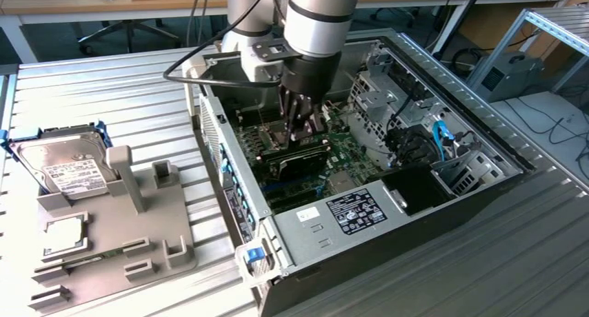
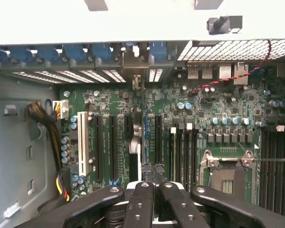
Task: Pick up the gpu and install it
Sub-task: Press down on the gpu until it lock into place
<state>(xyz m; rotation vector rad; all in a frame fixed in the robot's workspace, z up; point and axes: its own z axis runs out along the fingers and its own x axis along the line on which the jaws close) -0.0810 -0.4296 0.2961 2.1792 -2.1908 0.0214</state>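
The gpu (image 1: pixel 299 164), a slim black card, stands on edge over the green motherboard (image 1: pixel 345 151) inside the open computer case (image 1: pixel 221 134). My gripper (image 1: pixel 304 136) reaches down into the case from above, its dark fingers shut on nothing. In the wrist view the gpu (image 2: pixel 135 142) shows edge-on, running along the expansion slots (image 2: pixel 104 142) toward its metal bracket (image 2: pixel 133 59) at the case's rear wall. The fingers of my gripper (image 2: pixel 156 187) sit pressed together. Whether the card is seated in its slot cannot be told.
A grey fixture tray (image 1: pixel 138 227) at the exterior view's left holds a silver hard drive (image 1: pixel 60 165) and a square CPU chip (image 1: pixel 63 236). Inside the case are the power supply (image 1: pixel 354 210), drive cages (image 1: pixel 387 89), loose cables (image 1: pixel 442 138) and an open CPU socket (image 2: pixel 228 166).
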